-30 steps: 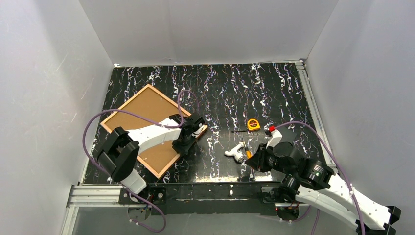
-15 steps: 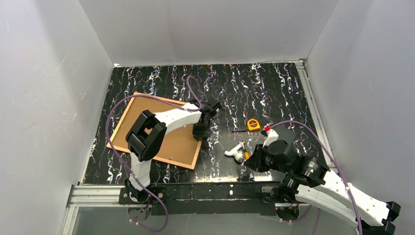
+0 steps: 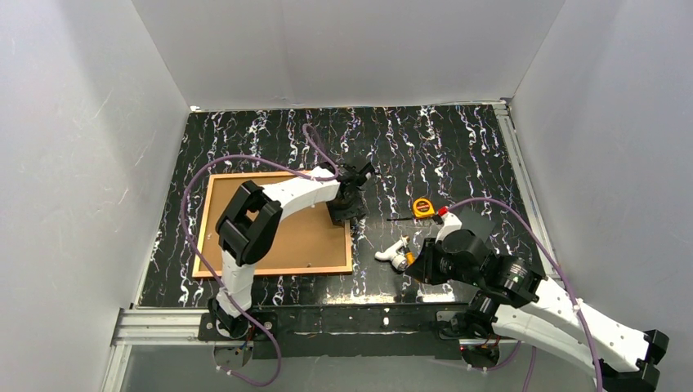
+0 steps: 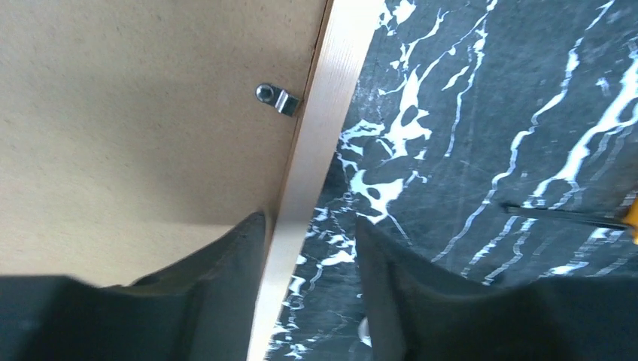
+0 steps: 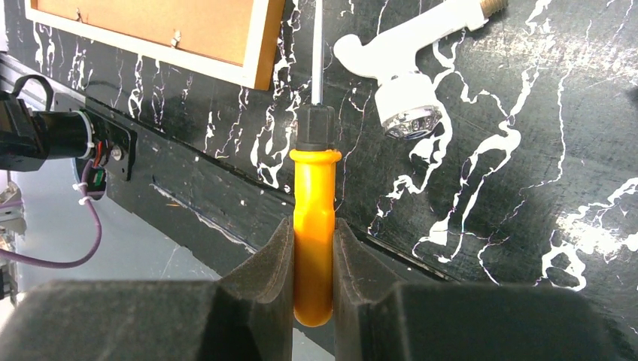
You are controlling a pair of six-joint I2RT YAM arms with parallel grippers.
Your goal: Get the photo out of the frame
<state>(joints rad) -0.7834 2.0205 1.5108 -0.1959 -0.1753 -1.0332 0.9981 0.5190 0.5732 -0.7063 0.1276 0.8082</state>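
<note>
The frame (image 3: 302, 241) lies flat at the left middle of the worktop (image 3: 441, 151), tan back up and front down out of sight. Its long axis runs left to right in the top view, with its edges square to the worktop's edges. A small metal clip (image 4: 277, 98) sits on the backboard against the right-hand rail.

The left tool (image 4: 308, 222) is at the frame's upper right corner. It is partly open and astride that rail, with one finger (image 4: 233, 256) over the backboard at the rail's inner edge. The other finger is over bare worktop, a gap away from the wood. I cannot tell whether either finger presses the rail.

The right tool (image 5: 312, 226), low and right of centre in the top view, is clamped on the orange handle of a screwdriver (image 5: 316, 177). In the wrist view the shaft points up the picture, passing just right of the frame's near right corner. A white tap (image 5: 402, 83) lies beside the shaft. A yellow tape measure (image 3: 422, 207) lies further back.
</note>
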